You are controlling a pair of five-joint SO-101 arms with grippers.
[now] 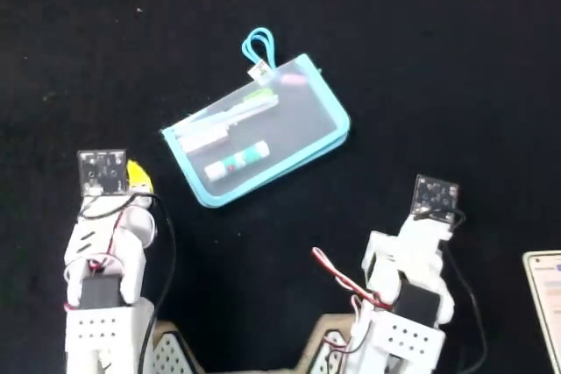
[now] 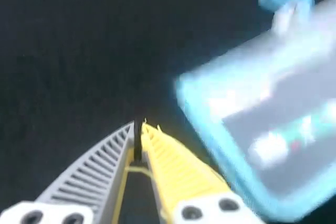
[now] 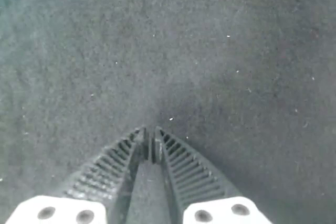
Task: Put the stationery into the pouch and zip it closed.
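A clear pouch (image 1: pixel 259 133) with light-blue trim lies tilted mid-table, with several stationery items inside, among them a white tube and a pen. A blue loop (image 1: pixel 259 45) sticks out at its far corner. The pouch (image 2: pixel 268 124) also appears in the left wrist view, beside my left gripper (image 2: pixel 140 125), which is shut with nothing in it and has one grey and one yellow finger. In the high view the left gripper (image 1: pixel 136 177) sits just left of the pouch's near corner. My right gripper (image 3: pixel 151 132) is shut and empty above bare cloth, in front of the pouch and to its right (image 1: pixel 436 199).
A black cloth (image 1: pixel 421 67) covers the table. A white card or device (image 1: pixel 548 291) lies at the right edge near the front. Red and black cables (image 1: pixel 337 273) run along the right arm's base.
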